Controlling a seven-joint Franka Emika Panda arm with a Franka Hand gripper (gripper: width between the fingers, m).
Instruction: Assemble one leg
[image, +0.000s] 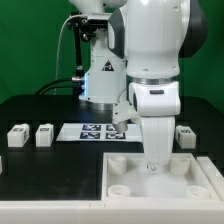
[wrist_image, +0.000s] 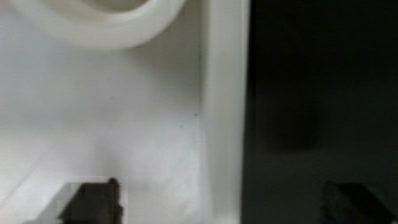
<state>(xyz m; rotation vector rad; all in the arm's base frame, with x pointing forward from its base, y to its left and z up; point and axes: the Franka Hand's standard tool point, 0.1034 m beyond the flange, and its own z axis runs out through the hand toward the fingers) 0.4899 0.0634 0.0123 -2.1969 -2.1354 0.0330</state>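
Observation:
Three small white legs with tags lie on the black table: two at the exterior view's left (image: 17, 135) (image: 44, 134) and one at its right (image: 184, 133). My gripper (image: 155, 163) is low over the large white tray-like part (image: 190, 180), at its far edge. In the wrist view the gripper (wrist_image: 222, 205) is open, its dark fingertips (wrist_image: 89, 200) one over the tray's floor and one over the table, the tray's rim (wrist_image: 222, 100) between them. A round corner socket (wrist_image: 116, 20) shows ahead. No leg is in the jaws.
The marker board (image: 95, 131) lies flat behind the tray, between the legs. The arm's base and cables stand at the back. The black table (wrist_image: 320, 90) runs beside the tray's rim.

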